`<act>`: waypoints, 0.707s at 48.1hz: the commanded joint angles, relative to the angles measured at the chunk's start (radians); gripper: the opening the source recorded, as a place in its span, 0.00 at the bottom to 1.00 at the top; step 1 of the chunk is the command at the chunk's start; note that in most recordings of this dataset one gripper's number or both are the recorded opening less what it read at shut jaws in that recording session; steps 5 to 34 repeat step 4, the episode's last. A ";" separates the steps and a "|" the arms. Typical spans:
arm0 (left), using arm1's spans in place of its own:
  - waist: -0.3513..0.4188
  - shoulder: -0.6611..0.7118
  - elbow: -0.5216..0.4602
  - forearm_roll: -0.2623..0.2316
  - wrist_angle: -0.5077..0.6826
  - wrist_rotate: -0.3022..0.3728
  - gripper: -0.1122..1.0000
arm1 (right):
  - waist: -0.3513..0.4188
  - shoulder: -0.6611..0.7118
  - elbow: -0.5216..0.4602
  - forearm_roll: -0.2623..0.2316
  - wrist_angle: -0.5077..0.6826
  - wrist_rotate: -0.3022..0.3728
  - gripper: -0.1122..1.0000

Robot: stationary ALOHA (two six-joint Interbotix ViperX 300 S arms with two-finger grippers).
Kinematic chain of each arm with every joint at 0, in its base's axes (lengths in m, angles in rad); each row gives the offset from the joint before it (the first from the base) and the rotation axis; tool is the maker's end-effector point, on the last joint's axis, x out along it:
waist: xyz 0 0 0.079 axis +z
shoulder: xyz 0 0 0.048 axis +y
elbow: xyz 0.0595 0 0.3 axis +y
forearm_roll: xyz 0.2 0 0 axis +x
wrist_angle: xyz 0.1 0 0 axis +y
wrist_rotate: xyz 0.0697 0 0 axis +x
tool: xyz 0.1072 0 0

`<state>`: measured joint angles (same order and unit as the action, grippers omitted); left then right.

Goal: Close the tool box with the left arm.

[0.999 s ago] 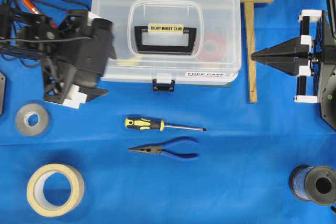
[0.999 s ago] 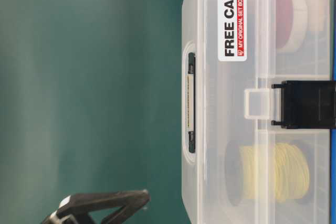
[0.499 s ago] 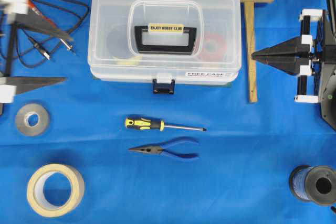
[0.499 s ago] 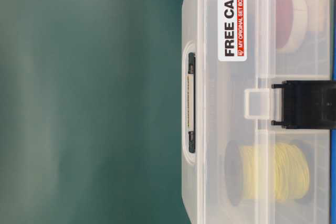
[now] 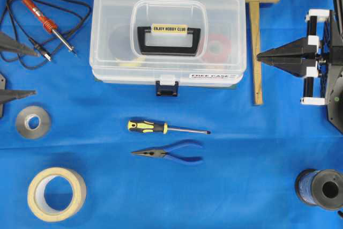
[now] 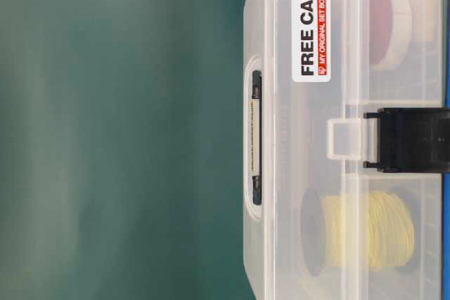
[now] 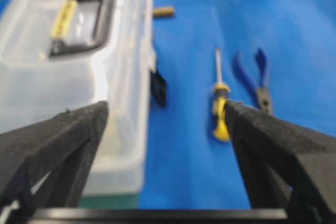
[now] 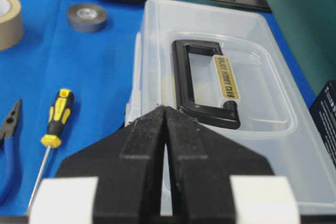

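Observation:
The tool box (image 5: 169, 38) is a clear plastic case at the back middle of the blue cloth. Its lid lies down on the base, the black handle (image 5: 169, 40) lies flat on top, and the dark latch (image 5: 166, 88) hangs at the front. My left gripper (image 5: 36, 73) is at the far left edge, well away from the box, open wide and empty. In the left wrist view its fingers (image 7: 63, 135) frame the tool box (image 7: 79, 66) and bare cloth. My right gripper (image 5: 260, 57) rests shut and empty to the right of the box, pointing at the tool box (image 8: 252, 129).
A soldering iron (image 5: 45, 22) with its cable lies back left. A grey tape roll (image 5: 32, 122) and a masking tape roll (image 5: 56, 194) sit on the left. A screwdriver (image 5: 166, 128) and pliers (image 5: 169, 153) lie in front of the box. A wooden mallet (image 5: 256, 30) lies to the right, and a spool (image 5: 321, 189) stands front right.
My left arm has drawn back from the box's left end to the table's left edge, uncovering the soldering iron. The box's lid stays down and the right arm has not moved.

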<state>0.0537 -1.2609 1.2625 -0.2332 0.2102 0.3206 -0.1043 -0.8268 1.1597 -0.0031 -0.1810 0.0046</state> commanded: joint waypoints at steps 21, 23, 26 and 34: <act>0.000 -0.018 0.048 -0.031 -0.023 0.002 0.89 | -0.002 0.005 -0.011 0.002 -0.008 0.002 0.10; 0.000 -0.018 0.048 -0.031 -0.023 0.002 0.89 | -0.002 0.005 -0.011 0.002 -0.008 0.002 0.10; 0.000 -0.018 0.048 -0.031 -0.023 0.002 0.89 | -0.002 0.005 -0.011 0.002 -0.008 0.002 0.10; 0.000 -0.018 0.048 -0.031 -0.023 0.002 0.89 | -0.002 0.005 -0.011 0.002 -0.008 0.002 0.10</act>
